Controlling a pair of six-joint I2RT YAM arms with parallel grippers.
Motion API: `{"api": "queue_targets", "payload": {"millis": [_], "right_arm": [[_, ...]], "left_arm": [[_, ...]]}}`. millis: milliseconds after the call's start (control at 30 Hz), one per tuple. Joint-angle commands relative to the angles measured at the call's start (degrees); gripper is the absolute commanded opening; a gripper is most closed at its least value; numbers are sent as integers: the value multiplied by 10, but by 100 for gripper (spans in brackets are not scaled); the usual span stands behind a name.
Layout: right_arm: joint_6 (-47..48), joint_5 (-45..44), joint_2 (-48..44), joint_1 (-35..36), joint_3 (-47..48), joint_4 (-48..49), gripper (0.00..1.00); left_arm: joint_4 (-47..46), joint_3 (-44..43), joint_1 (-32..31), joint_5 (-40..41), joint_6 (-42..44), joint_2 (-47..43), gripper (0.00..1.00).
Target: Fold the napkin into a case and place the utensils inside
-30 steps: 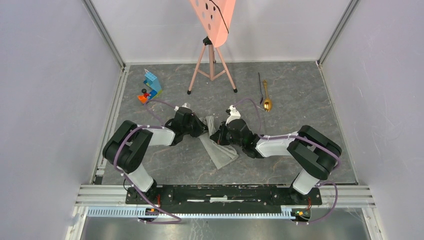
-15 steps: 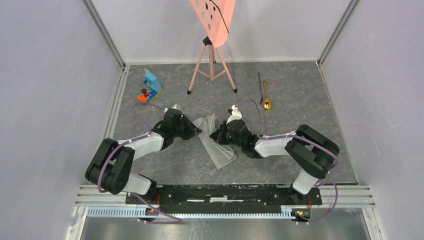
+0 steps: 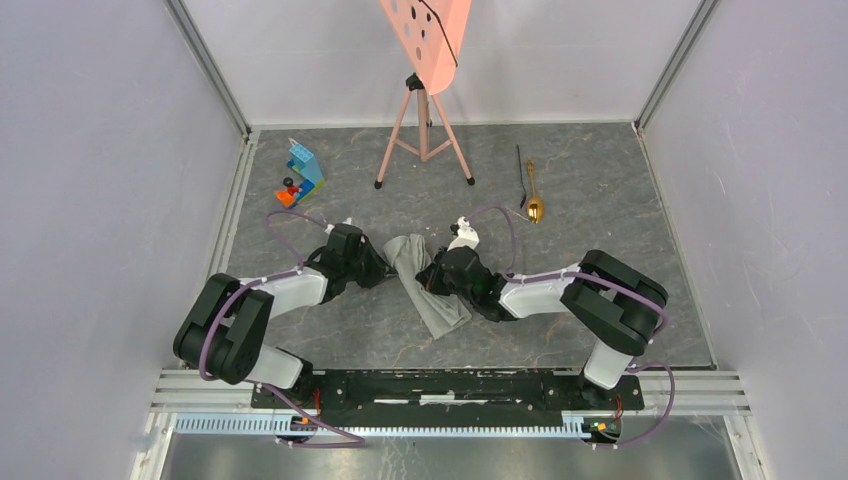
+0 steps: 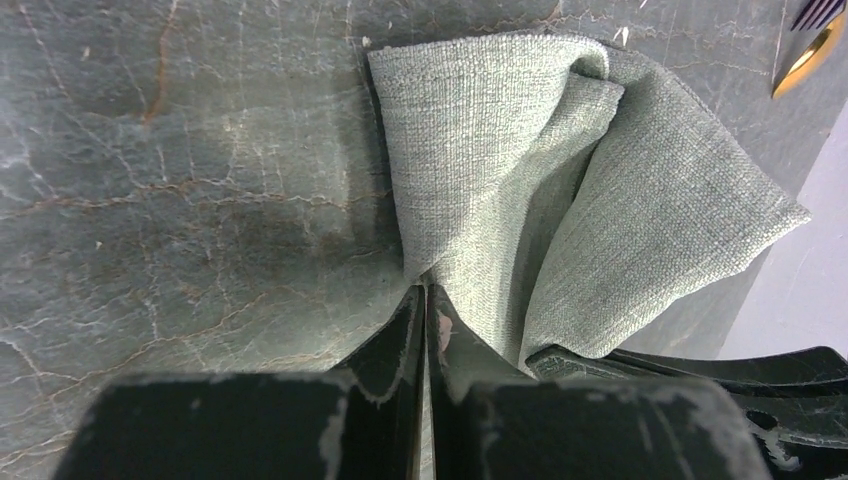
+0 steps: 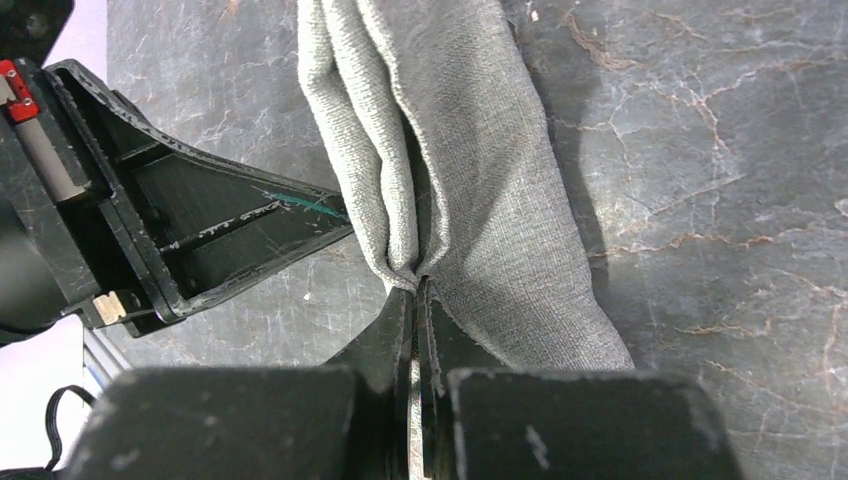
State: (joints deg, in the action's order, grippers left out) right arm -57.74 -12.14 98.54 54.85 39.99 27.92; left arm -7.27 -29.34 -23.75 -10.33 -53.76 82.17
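The napkin (image 3: pixel 440 305) lies near the middle of the worktop (image 3: pixel 600 250) as a rumpled, partly folded strip. In the overhead view its long axis slants from upper left to lower right. It is not yet a tidy case.

Both arms meet at the strip's upper end. The left claw (image 4: pixel 425 292) comes in from the left of the frame with its jaws pressed together, and a pinch of the cloth's edge sits at their tips. The right claw (image 5: pixel 415 285) comes in from the right, also closed tight, nipping a fold where several layers bunch together. The two claws sit close, each showing in the other's wrist view. The free lower end trails away from both, toward the bottom of the overhead frame.

The gold spoon (image 3: pixel 535 206) and the black utensil (image 3: pixel 521 168) lie side by side in the upper right of the overhead view, well apart from the cloth and nearer the right arm. The next fold probably turns on carrying the held end along or across that slanting axis.
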Motion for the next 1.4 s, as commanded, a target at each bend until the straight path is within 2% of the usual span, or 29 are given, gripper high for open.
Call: {"api": "queue_targets", "payload": {"millis": [0, 467, 700, 800, 900, 967, 1067, 1133, 1167, 1200, 1367], "right_arm": [[-30, -50, 9, 15, 27, -23, 0], [-56, -62, 25, 30, 67, -60, 0], [-51, -64, 46, 33, 60, -50, 0], [-34, -61, 52, 34, 58, -37, 0], [-1, -45, 55, 31, 63, -37, 0], [21, -45, 56, 31, 66, -44, 0], [35, -45, 57, 32, 63, -41, 0], [41, -46, 57, 31, 62, -36, 0], [41, -46, 57, 31, 62, -36, 0], [42, -46, 57, 31, 62, -34, 0], [51, -47, 53, 32, 61, -31, 0]], "left_arm": [[-3, 6, 6, 15, 39, -14, 8], [-19, 21, 19, 2, 78, 2, 5], [44, 5, 24, 7, 100, -39, 7], [101, -22, 29, 12, 123, -59, 9], [142, -58, 36, -13, 147, -74, 18], [165, -82, 35, -29, 162, -80, 29], [175, -118, 34, -48, 169, -72, 51], [177, -144, 33, -57, 167, -55, 61], [185, -162, 30, -64, 167, -41, 72], [201, -186, 23, -64, 171, -24, 76], [259, -254, -27, 13, 182, 29, 80]]}}
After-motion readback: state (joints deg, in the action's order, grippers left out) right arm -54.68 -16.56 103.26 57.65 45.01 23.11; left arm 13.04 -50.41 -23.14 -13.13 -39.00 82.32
